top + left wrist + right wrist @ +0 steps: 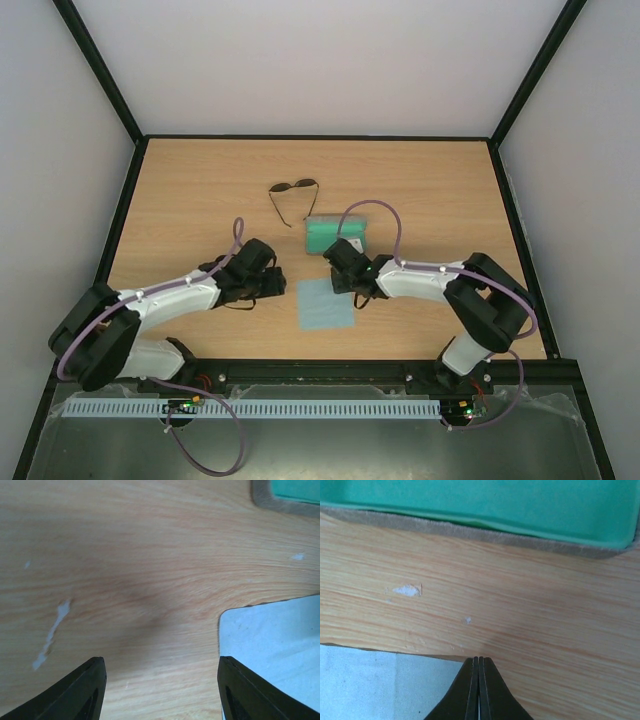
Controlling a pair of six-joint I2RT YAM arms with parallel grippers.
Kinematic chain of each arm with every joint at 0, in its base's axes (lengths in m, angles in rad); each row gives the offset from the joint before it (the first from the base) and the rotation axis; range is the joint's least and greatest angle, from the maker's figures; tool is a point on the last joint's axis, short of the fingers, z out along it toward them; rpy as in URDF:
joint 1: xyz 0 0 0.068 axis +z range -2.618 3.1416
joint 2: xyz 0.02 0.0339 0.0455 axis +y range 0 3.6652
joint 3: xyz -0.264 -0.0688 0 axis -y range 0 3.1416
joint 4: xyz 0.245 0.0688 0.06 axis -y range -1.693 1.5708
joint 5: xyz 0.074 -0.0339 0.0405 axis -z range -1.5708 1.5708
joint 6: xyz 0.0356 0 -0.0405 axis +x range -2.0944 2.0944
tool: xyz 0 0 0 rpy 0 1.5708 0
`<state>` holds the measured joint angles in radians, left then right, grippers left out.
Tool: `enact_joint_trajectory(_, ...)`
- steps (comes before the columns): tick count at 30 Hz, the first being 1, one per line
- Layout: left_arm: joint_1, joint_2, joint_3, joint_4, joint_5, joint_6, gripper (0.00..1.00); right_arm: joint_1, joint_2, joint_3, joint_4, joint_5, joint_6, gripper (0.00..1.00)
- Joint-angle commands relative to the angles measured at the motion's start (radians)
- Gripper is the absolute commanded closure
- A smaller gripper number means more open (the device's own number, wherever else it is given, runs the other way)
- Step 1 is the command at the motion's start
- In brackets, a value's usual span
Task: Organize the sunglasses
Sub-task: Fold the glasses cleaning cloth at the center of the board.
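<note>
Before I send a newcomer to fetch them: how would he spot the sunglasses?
On the wooden table, find the open green-lined case near the middle. Just beyond its far left corner lie the sunglasses. Only they are thin dark wire with two rounded lenses; the case is boxy, the pale blue cloth flat.
</note>
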<state>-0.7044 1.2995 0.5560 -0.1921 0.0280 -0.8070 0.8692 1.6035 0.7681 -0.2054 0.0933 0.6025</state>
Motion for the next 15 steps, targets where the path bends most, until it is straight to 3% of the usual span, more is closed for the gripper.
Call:
enact_joint_trajectory(1, -0.020, 0.059, 0.076, 0.016, -0.023, 0.033, 0.38, -0.027, 0.018, 0.030, 0.013, 0.004, -0.037, 0.99)
enact_joint_trajectory(15, -0.089, 0.217, 0.178, 0.049, -0.053, 0.034, 0.44, -0.059, -0.011, -0.003, 0.029, -0.018, -0.051, 0.99)
